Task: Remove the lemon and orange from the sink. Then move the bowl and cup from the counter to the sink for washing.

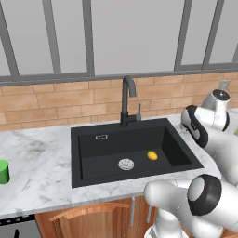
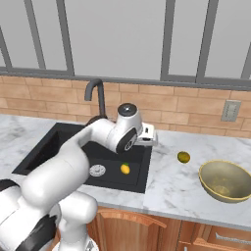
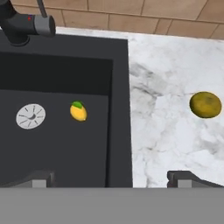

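Note:
The bright yellow lemon lies on the floor of the black sink, just right of the silver drain. On the marble counter to the right of the sink rests the duller orange. Further right stands the golden-tan bowl. The green cup stands on the counter far left of the sink. My gripper hangs open above the sink's right rim, between lemon and orange, holding nothing.
A tall black faucet rises behind the sink against the brick wall. A wall socket sits at the right. My own arm arches over the sink's right side.

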